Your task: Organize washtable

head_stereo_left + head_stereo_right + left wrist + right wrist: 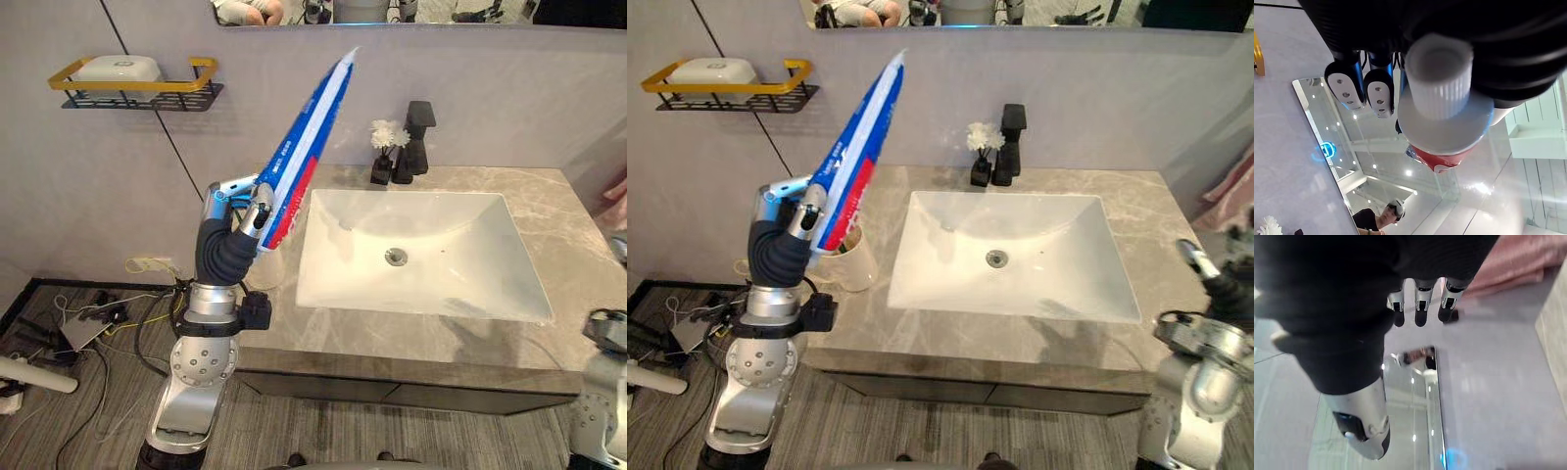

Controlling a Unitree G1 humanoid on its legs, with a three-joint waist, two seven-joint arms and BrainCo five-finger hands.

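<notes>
My left hand [233, 217] is shut on a big blue, white and red toothpaste tube [309, 137], held at the left end of the counter. The tube slants up to the right, its flat end high against the wall. Its white ribbed cap [1439, 81] points down, with my fingers [1362, 90] curled beside it. A white cup [854, 269] stands on the counter right under the tube's lower end. My right hand [1207, 276] hangs open at the counter's right edge, holding nothing; its fingers [1421, 308] are straight.
A white sink [421, 250] is set into the grey stone counter [558, 211]. A black tap [419, 137] and a small vase of white flowers [385, 147] stand behind it. A yellow wall shelf [137, 83] holds a white soap. Pink cloth [1229, 181] hangs at right.
</notes>
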